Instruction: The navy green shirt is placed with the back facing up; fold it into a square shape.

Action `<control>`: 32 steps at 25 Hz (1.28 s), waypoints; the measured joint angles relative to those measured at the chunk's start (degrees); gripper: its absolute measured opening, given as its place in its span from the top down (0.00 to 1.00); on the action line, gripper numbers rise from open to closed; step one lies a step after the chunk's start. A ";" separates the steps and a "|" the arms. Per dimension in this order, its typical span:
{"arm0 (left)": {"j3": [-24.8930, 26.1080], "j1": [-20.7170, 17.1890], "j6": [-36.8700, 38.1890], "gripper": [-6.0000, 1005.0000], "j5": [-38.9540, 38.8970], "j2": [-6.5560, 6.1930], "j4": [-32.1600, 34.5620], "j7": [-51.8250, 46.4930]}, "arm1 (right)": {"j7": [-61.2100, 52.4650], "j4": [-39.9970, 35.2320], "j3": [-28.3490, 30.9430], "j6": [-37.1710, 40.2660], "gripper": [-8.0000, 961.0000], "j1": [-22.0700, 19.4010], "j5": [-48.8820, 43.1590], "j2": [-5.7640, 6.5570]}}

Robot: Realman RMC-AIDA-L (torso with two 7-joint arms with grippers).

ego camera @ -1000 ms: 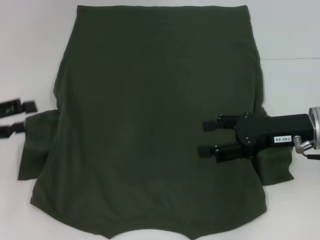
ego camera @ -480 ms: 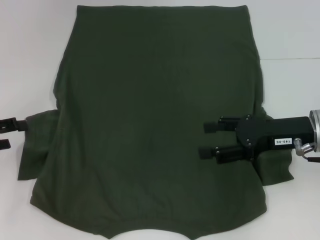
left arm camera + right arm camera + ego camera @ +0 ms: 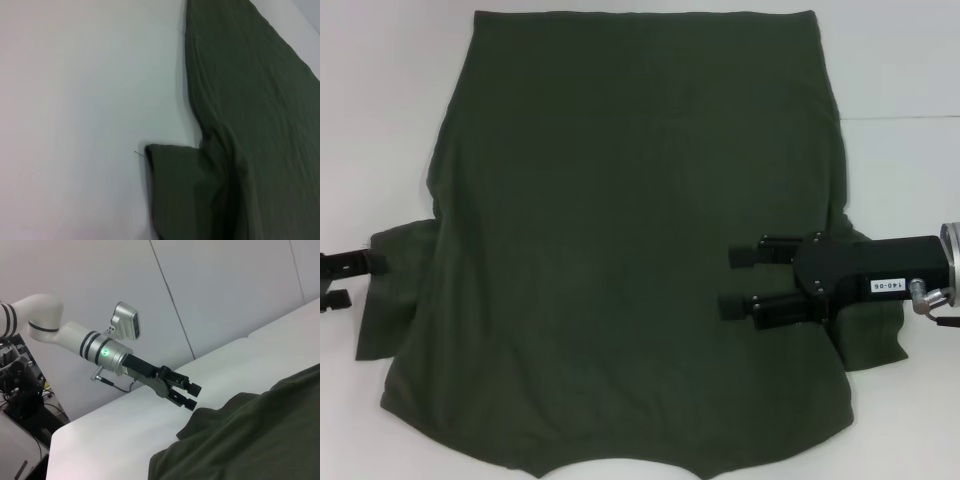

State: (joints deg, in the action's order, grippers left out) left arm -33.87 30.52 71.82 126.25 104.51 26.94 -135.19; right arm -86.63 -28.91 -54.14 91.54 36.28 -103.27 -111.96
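While the left gripper (image 3: 358, 280) hangs with fingers spread right at the tip of the near sleeve, the navy green shirt (image 3: 630, 240) lies flat, back up, on the white table (image 3: 380, 100) between both arms, and the right gripper (image 3: 732, 281) hovers over its right side, fingers parted, pinching nothing.

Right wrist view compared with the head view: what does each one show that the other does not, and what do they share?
Only the right wrist view shows the left arm's white links, a wall behind it and equipment beside the table. Only the head view shows the right gripper, open over the navy green shirt, and the whole shirt spread back up with both sleeves. Both show the left gripper, open at the edge of the left sleeve, on the white table.
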 joint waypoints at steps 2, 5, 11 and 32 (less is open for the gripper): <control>-0.08 0.28 -0.61 0.06 0.01 0.42 -0.35 0.41 | 0.05 0.00 0.00 -0.07 0.03 0.00 0.00 0.00; -0.22 0.74 -1.68 0.06 0.03 0.89 -1.11 0.97 | 0.10 0.01 0.00 -0.13 0.04 0.01 0.00 -0.05; -1.69 1.45 -2.80 0.07 0.05 1.54 -1.92 1.13 | 0.11 0.09 0.00 -0.18 0.04 0.02 0.00 -0.08; -2.34 2.33 -3.34 0.30 0.06 1.76 -3.40 0.73 | -0.13 0.09 0.00 -0.23 0.04 0.19 0.26 -0.09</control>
State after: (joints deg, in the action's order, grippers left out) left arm -36.21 32.85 68.48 126.31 106.27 23.55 -134.45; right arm -86.76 -28.83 -54.14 91.32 36.47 -103.00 -112.05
